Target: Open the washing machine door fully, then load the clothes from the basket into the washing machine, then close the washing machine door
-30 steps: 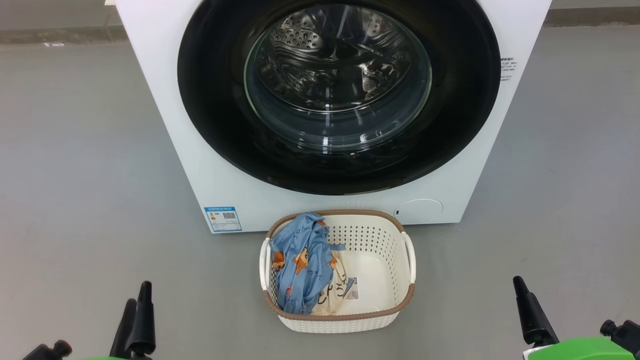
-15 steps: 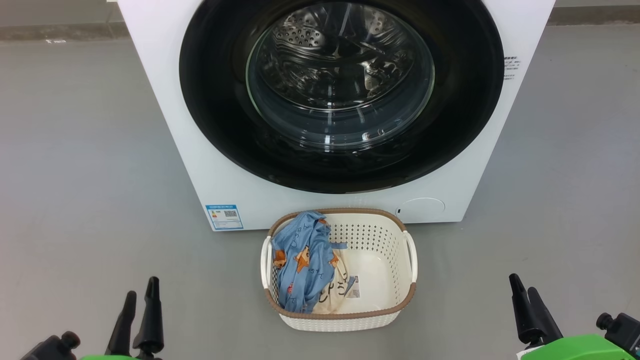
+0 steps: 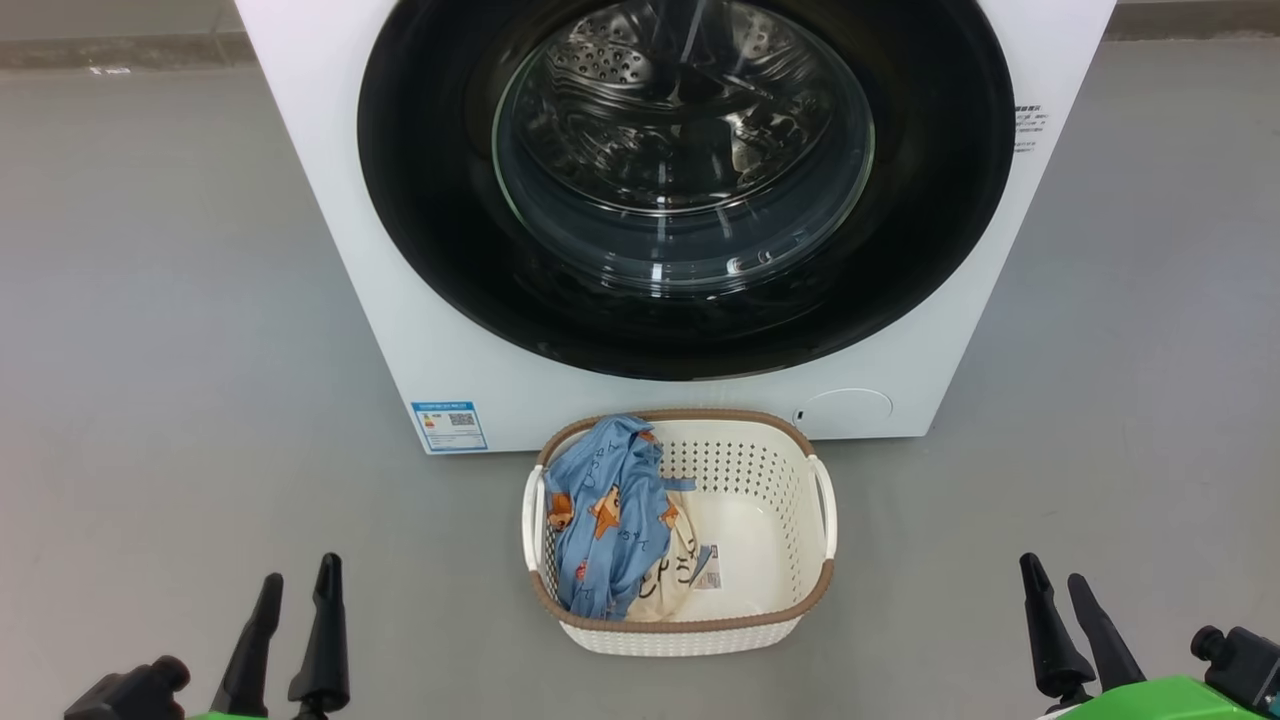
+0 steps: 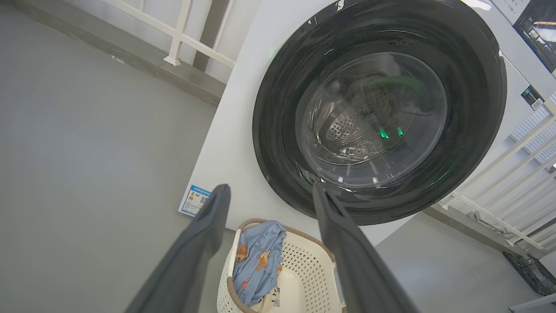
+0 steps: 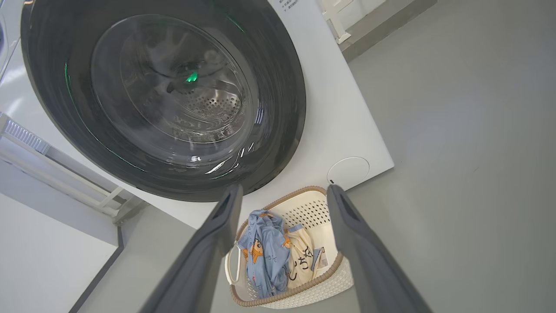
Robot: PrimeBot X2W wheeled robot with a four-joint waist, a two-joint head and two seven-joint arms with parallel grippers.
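Observation:
The white washing machine stands ahead with its black-rimmed door flat against the front; the steel drum shows through the glass. On the floor before it sits the cream basket with the clothes: a light blue garment with orange prints over a cream garment with black lettering. My left gripper is open at the lower left, and my right gripper is open at the lower right, both empty and well short of the basket. The left wrist view shows the door and basket; the right wrist view shows the door and basket.
Grey floor spreads on both sides of the machine. A blue label and a round white cover sit low on its front. A white railing stands beside the machine, and a low kerb runs along the back.
The view has shifted slightly, bringing the machine a little higher in frame. Both grippers have turned, their finger pairs now seen apart.

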